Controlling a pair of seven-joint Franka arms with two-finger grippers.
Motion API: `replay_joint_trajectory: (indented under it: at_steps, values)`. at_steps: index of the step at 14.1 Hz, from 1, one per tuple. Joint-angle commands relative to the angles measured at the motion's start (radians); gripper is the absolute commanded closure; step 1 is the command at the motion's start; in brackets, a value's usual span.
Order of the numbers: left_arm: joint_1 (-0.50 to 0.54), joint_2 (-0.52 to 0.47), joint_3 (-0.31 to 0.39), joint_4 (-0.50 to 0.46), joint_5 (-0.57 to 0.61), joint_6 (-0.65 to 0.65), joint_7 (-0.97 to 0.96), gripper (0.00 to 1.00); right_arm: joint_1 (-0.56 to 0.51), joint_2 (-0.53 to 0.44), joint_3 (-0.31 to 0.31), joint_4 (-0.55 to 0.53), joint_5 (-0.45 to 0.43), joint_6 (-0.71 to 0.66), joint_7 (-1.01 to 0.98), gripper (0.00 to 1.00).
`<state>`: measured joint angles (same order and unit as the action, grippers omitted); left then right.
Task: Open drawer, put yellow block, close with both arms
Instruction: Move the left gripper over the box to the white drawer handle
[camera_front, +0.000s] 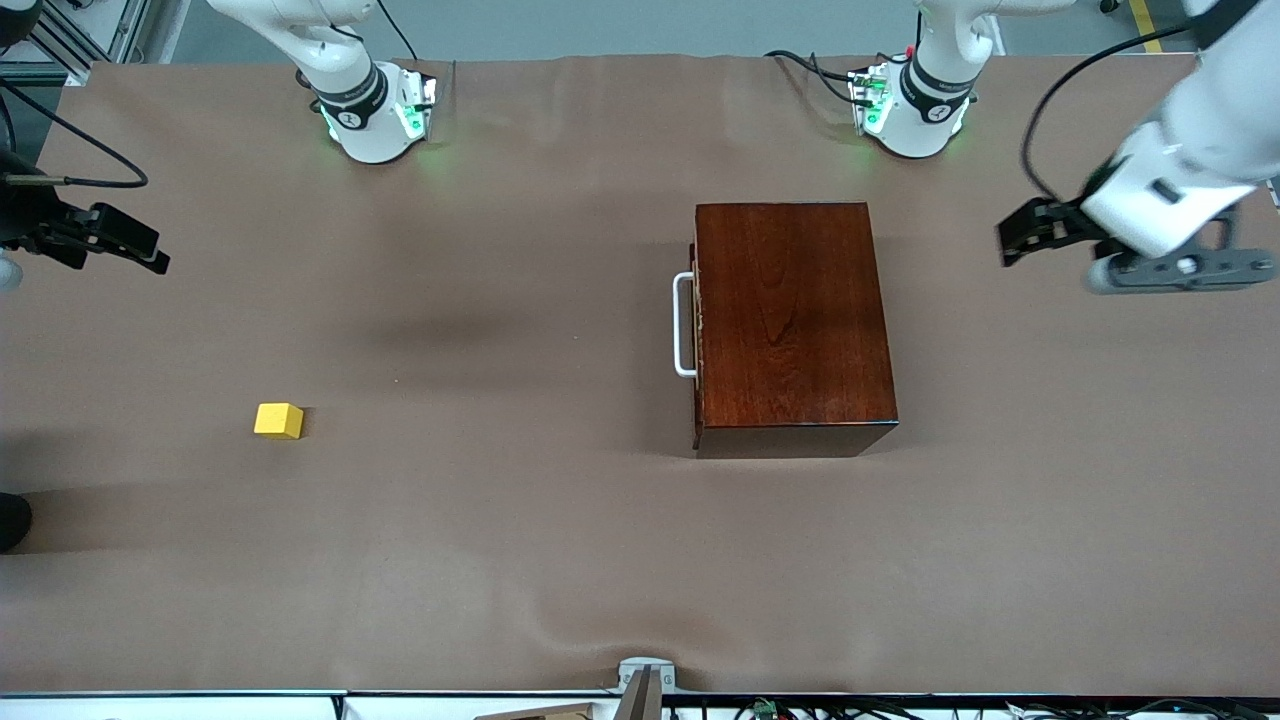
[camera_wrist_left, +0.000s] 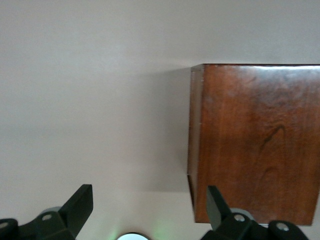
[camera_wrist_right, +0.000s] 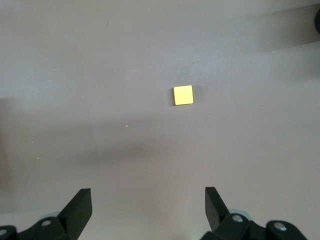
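Drawer (camera_front: 700, 310) shut in box (camera_front: 790, 320), yellow block (camera_front: 279, 420) well apart

We see a table (camera_front: 560, 560) draped in brown cloth. On it rest a glossy mahogany rectangular box (camera_front: 795, 320), toward the left arm's end, and a small bright yellow cube (camera_front: 278, 420), toward the right arm's end.

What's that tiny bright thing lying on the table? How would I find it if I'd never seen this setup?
Start from the brown table and its biggest item, the glossy mahogany box with the white handle. Go from that handle toward the right arm's end of the table, slightly nearer the front camera. There the yellow block sits alone: a small plain cube, the only bright yellow thing there.
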<state>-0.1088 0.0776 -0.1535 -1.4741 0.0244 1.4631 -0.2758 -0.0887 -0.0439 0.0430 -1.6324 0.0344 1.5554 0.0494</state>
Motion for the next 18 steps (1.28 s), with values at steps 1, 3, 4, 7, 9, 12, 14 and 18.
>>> replay_joint_trajectory:
  at_steps: [1,3,4,7,9,12,14,18]
  values:
    - [-0.072,0.072,0.0,0.086,-0.003,-0.015,-0.118,0.0,0.006,-0.016,-0.002,-0.006,-0.01,-0.003,0.001,0.0]
    - [-0.139,0.111,0.002,0.107,0.003,-0.014,-0.208,0.0,0.006,-0.016,0.0,-0.006,-0.01,-0.003,0.001,0.0]
    - [-0.162,0.123,0.002,0.11,0.003,-0.01,-0.241,0.0,0.006,-0.016,-0.002,-0.006,-0.01,-0.003,0.001,0.0]
    - [-0.235,0.162,0.003,0.13,0.008,0.025,-0.296,0.0,0.006,-0.016,-0.002,-0.006,-0.01,-0.003,0.001,0.0]
    - [-0.291,0.214,0.006,0.178,0.014,0.029,-0.363,0.0,0.006,-0.016,-0.002,-0.006,-0.01,-0.003,0.001,0.0]
    - [-0.385,0.295,0.015,0.228,0.069,0.068,-0.491,0.0,0.006,-0.016,-0.002,-0.006,-0.01,-0.003,0.001,0.0]
    - [-0.443,0.335,0.017,0.232,0.1,0.129,-0.566,0.0,0.006,-0.016,0.0,-0.006,-0.01,-0.003,0.001,0.0]
    - [-0.549,0.459,0.02,0.297,0.172,0.216,-0.729,0.0,0.006,-0.016,0.0,-0.006,-0.01,-0.003,0.001,0.0]
